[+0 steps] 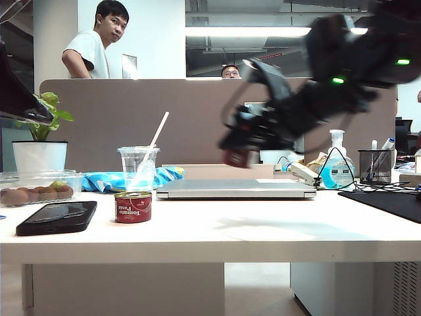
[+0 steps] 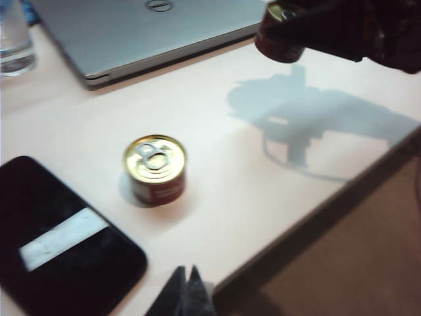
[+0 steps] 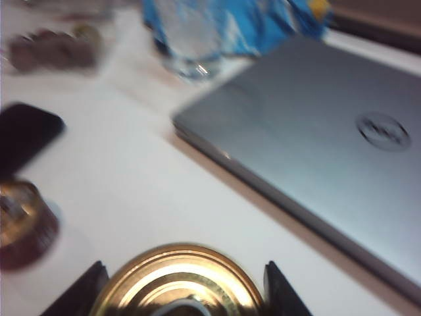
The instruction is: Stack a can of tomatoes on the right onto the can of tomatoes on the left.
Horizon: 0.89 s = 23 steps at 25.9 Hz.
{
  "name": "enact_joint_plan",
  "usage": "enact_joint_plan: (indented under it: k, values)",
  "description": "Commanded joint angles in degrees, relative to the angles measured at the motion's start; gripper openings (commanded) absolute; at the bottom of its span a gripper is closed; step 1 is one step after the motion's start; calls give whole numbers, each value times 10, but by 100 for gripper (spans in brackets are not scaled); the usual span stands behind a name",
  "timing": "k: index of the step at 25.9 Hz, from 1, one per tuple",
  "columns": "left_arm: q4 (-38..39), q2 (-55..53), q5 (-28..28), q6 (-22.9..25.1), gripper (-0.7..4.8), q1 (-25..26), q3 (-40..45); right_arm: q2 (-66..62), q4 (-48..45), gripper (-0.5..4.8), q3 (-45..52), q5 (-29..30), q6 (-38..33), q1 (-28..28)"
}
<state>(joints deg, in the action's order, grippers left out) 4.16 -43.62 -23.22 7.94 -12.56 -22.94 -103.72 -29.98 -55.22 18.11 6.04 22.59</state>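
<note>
One red tomato can (image 1: pixel 133 206) with a gold lid stands on the white table (image 1: pixel 217 230), beside the phone; it also shows in the left wrist view (image 2: pixel 155 168) and, blurred, in the right wrist view (image 3: pixel 23 227). A second tomato can (image 1: pixel 235 158) hangs in the air over the laptop, to the right of and well above the first. My right gripper (image 1: pixel 241 150) is shut on it, one finger on each side of its gold lid (image 3: pixel 177 283). My left gripper (image 2: pixel 187 289) is shut and empty, hovering near the table's front edge, short of the standing can.
A black phone (image 1: pixel 57 217) lies left of the standing can. Behind it are a plastic cup with a straw (image 1: pixel 138 168), a blue bag (image 1: pixel 112 179) and a closed silver laptop (image 1: pixel 235 189). A fruit tub (image 1: pixel 36 187) sits far left, a sanitizer bottle (image 1: pixel 337 168) and black mat (image 1: pixel 388 201) at right.
</note>
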Motion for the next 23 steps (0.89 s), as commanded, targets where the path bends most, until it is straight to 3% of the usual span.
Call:
enact_joint_plan:
  k: [1, 11, 23]
  values:
    - [-3, 2, 27, 0, -5, 0, -2, -40, 18, 197, -65, 18, 2, 42]
    - [45, 2, 95, -13, -5, 0, -2, -129, 64, 197, -195, 26, 17, 152]
    - [44, 6, 90, -13, -5, 0, -6, -155, 72, 197, -198, 11, 43, 157]
